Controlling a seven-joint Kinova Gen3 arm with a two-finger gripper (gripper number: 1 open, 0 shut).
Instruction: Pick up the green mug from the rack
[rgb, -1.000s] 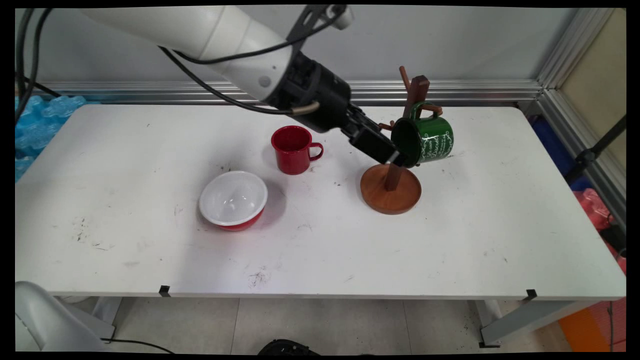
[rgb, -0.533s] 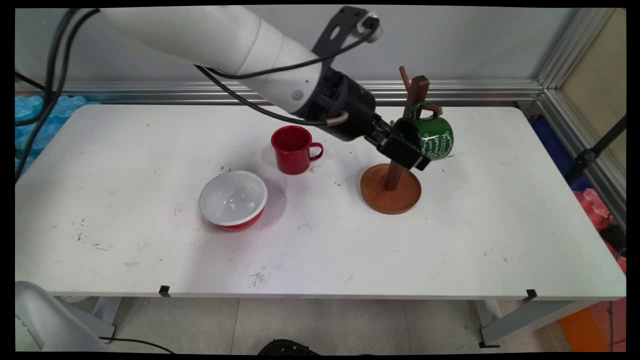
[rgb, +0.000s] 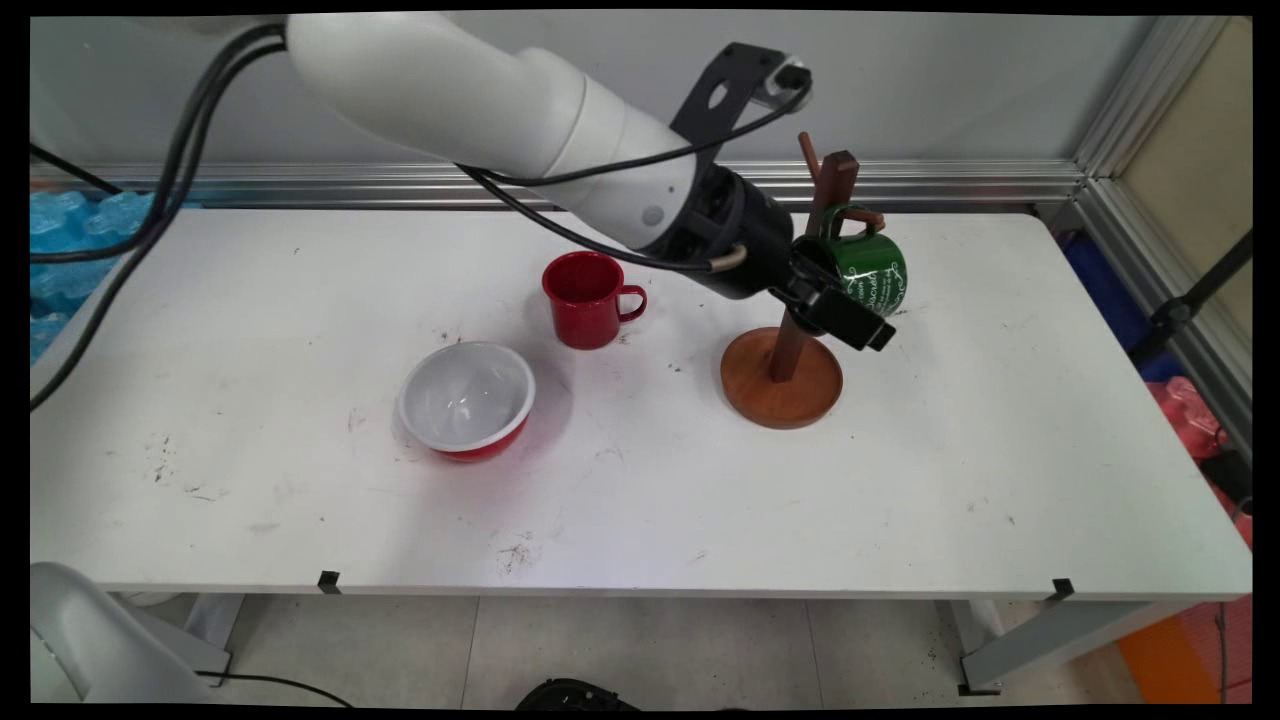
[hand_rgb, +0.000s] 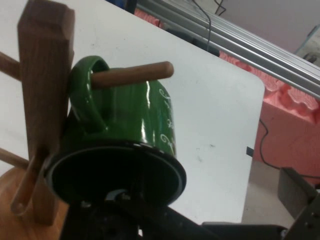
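One finger sits inside the green mug, hung on the rack; the gripper is fully open; keep the peg clear.

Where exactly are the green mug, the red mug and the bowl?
green mug (rgb: 872, 280), main view, its lettered side.
red mug (rgb: 585, 310), main view, its outer wall.
bowl (rgb: 466, 398), main view, its white inside.
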